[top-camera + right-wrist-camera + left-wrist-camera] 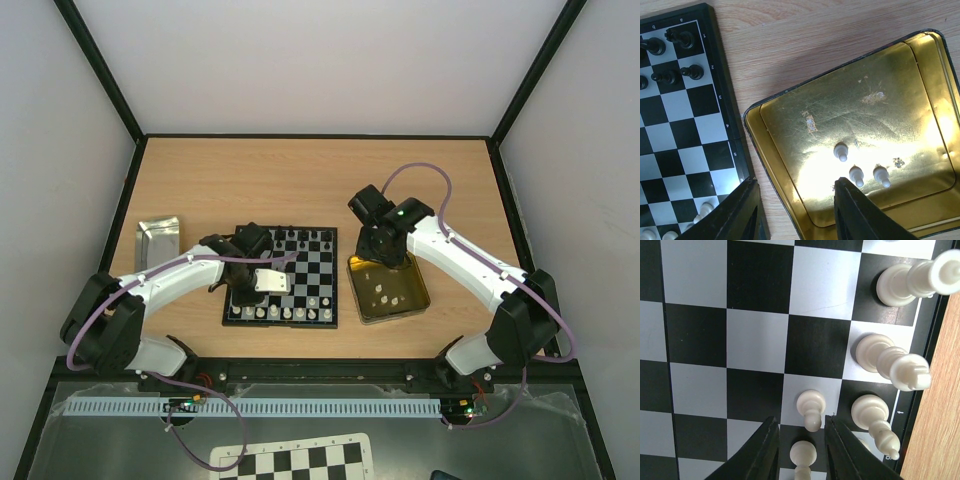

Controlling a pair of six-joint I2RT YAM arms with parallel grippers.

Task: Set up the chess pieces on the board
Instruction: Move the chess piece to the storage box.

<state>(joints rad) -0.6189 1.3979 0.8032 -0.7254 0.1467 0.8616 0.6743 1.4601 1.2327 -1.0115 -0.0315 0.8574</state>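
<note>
We see one board (310, 275) in the middle of the top view. It lies on the desk (300, 170) between one silver tray (157, 243) at the left and one square gold tin (405, 312) at the right. The black pieces (303, 236) stand along its upper edge and the cream-white pieces (287, 314) along its lower edge. They are too small there for a sure count. One printed checkered sheet (290, 462) lies at the bottom edge of that frame.

In the left wrist view we count five cream-white pieces in clear sight. Three are tall ones (892, 360), down the right side next to the board's frame. The other two are pawns at lower centre. The left tool (801, 420) is released: its two fingers (765, 455) straddle the lower pawn (802, 454), with a gap on either side. The second pawn (810, 407) stands one square further up.

In the right wrist view we count three cream-white pawns (856, 175) standing on the tin's gold floor, close together at lower centre. The right tool (794, 185) hangs spread and empty over the tin's lower left corner. On the board at the left of that frame we count four black pieces in the upper left, with a fifth cut by the edge, and three cream-white ones at the lower left corner.
</note>
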